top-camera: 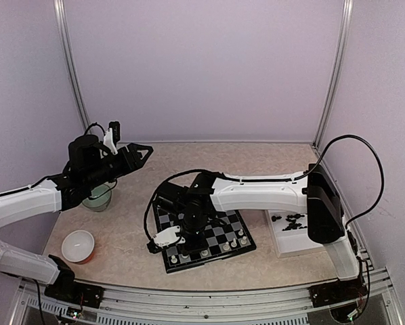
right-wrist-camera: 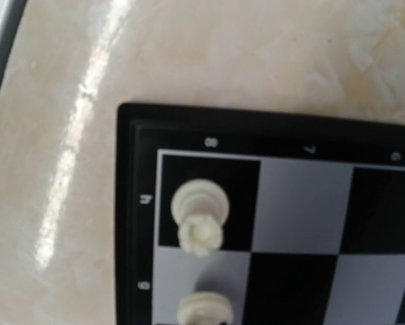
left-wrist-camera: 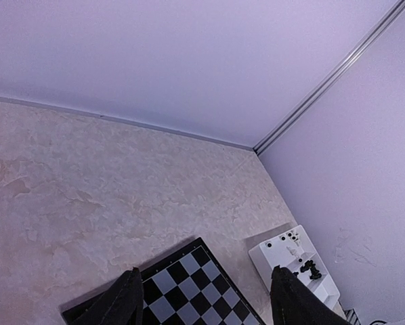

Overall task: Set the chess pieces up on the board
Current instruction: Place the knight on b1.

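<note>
1. Lying flat at the lower centre of the overhead view, a square chessboard of black and grey checks with a thin black rim (top-camera: 223, 227) sits on a mottled beige stone-look tabletop (top-camera: 135, 223).
2. Tiny cream-white chess pieces (top-camera: 224, 246) stand in a row along the board's lower edge. In the right wrist view, one rounded cream piece (right-wrist-camera: 201, 213) stands on the black corner square. A second below it is cut off by the frame's bottom edge and blurred.
3. Small black chess pieces (top-camera: 290, 222) lie jumbled in a white rectangular tray (top-camera: 294, 245) just right of the board, close to the right wall.
4. The dark right gripper (top-camera: 191, 233) points down over the board's left part, jaws slightly apart. Its fingertips are hidden under the wrist and do not show in its own camera, so I cannot tell whether it holds anything.
5. The black left gripper (top-camera: 138, 152) hangs raised at the upper left, fingers (left-wrist-camera: 124, 298) spread apart with only air between them, well apart from the board.
6. Bare tabletop runs from the board's upper edge to the back wall.
7. A round white bowl (top-camera: 78, 245) sits at lower left. A pale translucent cup (top-camera: 97, 198) is partly hidden by the left arm.
</note>
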{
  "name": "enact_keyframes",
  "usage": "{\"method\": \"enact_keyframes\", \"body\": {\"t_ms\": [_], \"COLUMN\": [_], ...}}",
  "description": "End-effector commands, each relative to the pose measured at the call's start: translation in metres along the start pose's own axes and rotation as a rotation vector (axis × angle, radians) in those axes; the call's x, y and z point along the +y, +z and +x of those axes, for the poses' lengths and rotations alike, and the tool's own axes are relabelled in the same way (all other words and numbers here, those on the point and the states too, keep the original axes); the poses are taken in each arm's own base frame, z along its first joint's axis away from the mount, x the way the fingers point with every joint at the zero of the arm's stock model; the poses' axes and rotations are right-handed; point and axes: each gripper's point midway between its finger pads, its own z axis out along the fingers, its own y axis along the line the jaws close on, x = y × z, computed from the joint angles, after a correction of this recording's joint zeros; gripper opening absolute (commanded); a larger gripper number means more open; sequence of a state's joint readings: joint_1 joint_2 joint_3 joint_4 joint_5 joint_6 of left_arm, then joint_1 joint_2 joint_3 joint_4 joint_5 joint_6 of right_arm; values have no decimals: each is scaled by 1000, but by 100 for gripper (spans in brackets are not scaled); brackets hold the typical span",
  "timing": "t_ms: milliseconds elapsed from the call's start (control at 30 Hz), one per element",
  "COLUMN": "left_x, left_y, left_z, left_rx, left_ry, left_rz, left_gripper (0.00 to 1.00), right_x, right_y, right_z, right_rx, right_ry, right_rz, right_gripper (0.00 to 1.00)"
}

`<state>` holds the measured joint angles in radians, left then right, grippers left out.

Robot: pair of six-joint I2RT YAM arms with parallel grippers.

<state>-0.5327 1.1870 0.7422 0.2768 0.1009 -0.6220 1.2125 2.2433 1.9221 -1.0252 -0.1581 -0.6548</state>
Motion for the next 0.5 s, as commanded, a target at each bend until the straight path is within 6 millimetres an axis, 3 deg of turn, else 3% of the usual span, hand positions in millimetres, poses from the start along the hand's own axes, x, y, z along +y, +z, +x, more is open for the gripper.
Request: {"method": "enact_keyframes", "body": {"t_ms": [0, 267, 467], "left_x": [3, 3, 5], "left_y": [1, 2, 3], "left_z": [-1, 3, 7], "left_rx": [-6, 9, 22], "left_ry": [6, -2, -4], "left_rz": [7, 14, 13], "left_gripper": [64, 64, 64], "right_x": [2, 3, 4], "right_y": [6, 12, 12], "right_z": [-5, -6, -9], "right_rx": [4, 5, 1], "right_ry": [-5, -5, -6], "right_rz": [-3, -12, -8], "right_gripper": [9, 11, 21]}}
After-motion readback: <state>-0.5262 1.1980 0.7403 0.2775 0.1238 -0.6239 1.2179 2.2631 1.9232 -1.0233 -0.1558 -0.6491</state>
